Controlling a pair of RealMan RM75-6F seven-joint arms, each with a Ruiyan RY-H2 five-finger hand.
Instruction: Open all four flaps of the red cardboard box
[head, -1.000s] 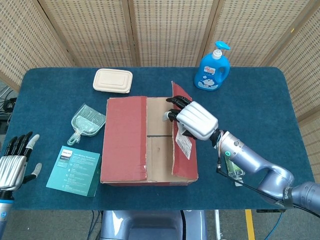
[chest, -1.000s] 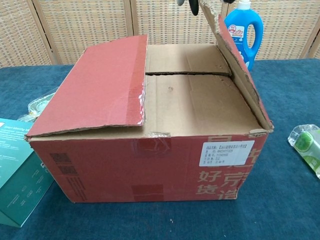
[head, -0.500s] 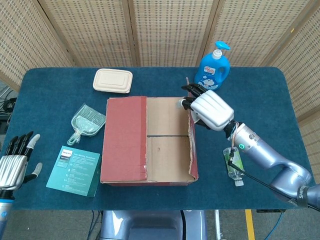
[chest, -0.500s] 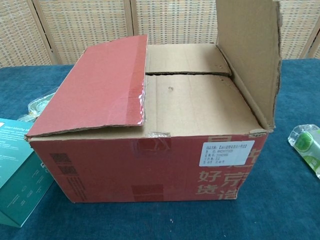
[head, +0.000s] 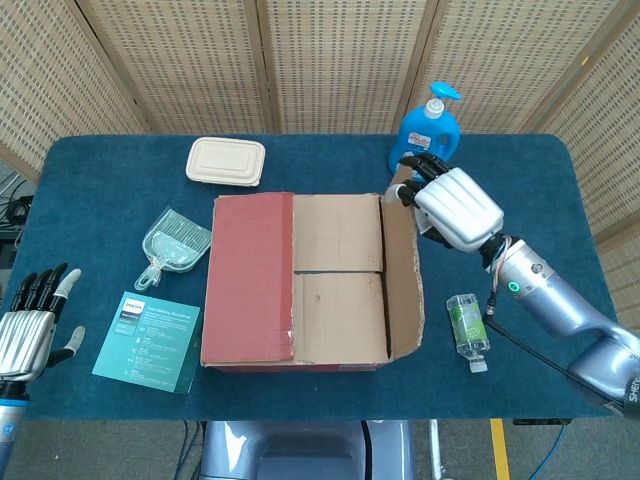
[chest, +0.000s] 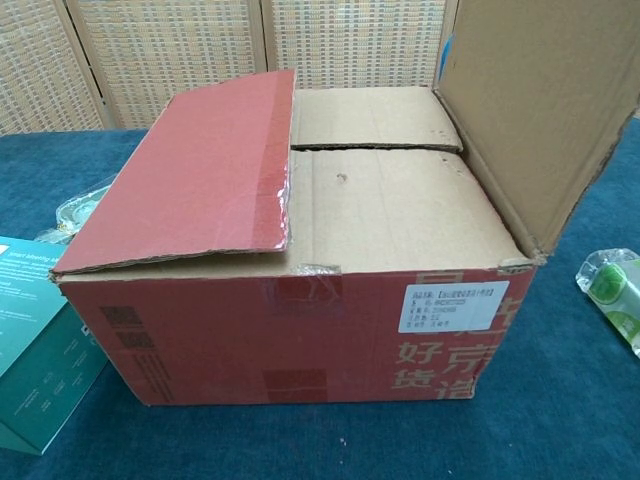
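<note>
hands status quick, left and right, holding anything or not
Left robot hand: open, holding nothing, over the table's left end.
Right robot hand: fingertips at the far corner of the box's right flap; grip cannot be told.

Staged lab setup: wicker screens (head: 330, 60) enclosing a blue-clothed table (head: 540, 200)
</note>
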